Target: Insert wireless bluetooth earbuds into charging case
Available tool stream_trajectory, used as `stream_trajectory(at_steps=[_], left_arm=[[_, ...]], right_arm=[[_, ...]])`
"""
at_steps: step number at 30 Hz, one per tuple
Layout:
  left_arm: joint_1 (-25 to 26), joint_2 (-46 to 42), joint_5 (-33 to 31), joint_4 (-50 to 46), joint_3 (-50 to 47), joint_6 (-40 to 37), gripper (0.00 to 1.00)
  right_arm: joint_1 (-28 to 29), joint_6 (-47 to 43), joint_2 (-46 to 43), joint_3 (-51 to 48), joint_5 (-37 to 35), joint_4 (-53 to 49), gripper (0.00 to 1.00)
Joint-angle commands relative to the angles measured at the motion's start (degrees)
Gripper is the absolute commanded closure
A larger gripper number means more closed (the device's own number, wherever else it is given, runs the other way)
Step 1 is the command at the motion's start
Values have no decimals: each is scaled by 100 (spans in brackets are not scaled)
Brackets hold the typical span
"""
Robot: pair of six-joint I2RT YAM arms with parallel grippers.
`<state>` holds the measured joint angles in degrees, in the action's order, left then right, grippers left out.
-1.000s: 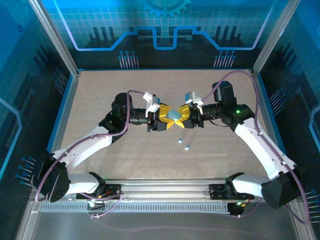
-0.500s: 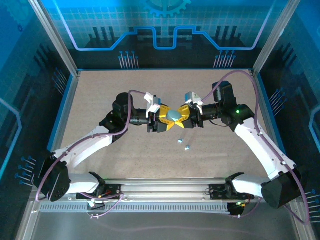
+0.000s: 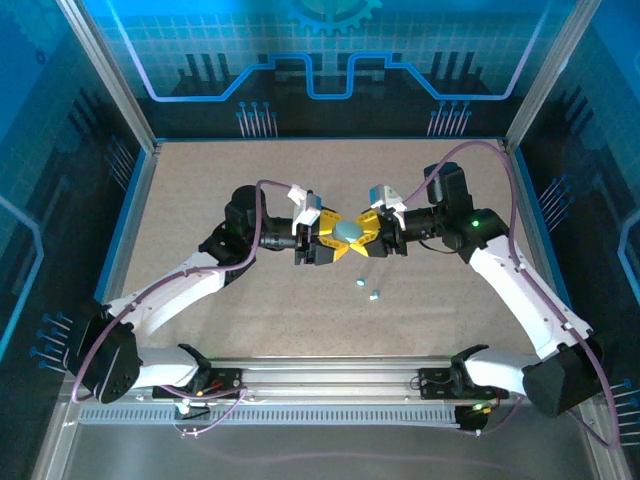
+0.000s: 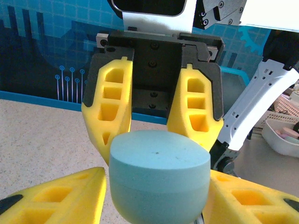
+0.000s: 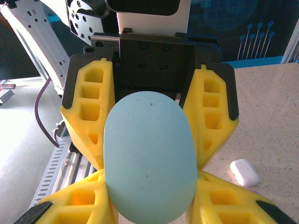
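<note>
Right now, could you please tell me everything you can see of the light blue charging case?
The charging case is a smooth, matte light-blue plastic pebble, oval with a faint seam around it, lid apparently shut. It hangs above the table, mid-workspace, between the two facing grippers. The right gripper pinches it; the left gripper flanks it closely, though firm contact is unclear.

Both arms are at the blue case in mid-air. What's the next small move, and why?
Probably hand the light blue case over from the right gripper to the left gripper. The right one seems clamped on it with the left one closing around it, its seam looks shut in the left wrist view, and the earbuds lie loose on the table.
</note>
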<state>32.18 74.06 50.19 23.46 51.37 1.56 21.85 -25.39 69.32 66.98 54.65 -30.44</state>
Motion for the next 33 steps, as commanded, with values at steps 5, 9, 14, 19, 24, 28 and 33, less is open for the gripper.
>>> stream_trajectory(at_steps=[5,9,14,19,24,28,33], left_arm=[[-7,104,211,110,250,28,50],[7,108,236,123,268,37,50],[7,108,263,80,272,28,54],[10,117,272,77,277,21,58],[10,108,272,14,263,-4,63],[16,56,263,-201,225,-174,65],[11,-5,223,-410,181,-365,66]], right_arm=[[200,-185,8,70,-96,-67,65],[241,-240,9,71,-193,-77,65],[257,-287,19,93,-259,-103,65],[379,-347,86,176,-502,-267,65],[382,-230,109,236,-581,-298,61],[234,50,93,331,-443,-279,56],[19,295,104,411,-169,-294,51]])
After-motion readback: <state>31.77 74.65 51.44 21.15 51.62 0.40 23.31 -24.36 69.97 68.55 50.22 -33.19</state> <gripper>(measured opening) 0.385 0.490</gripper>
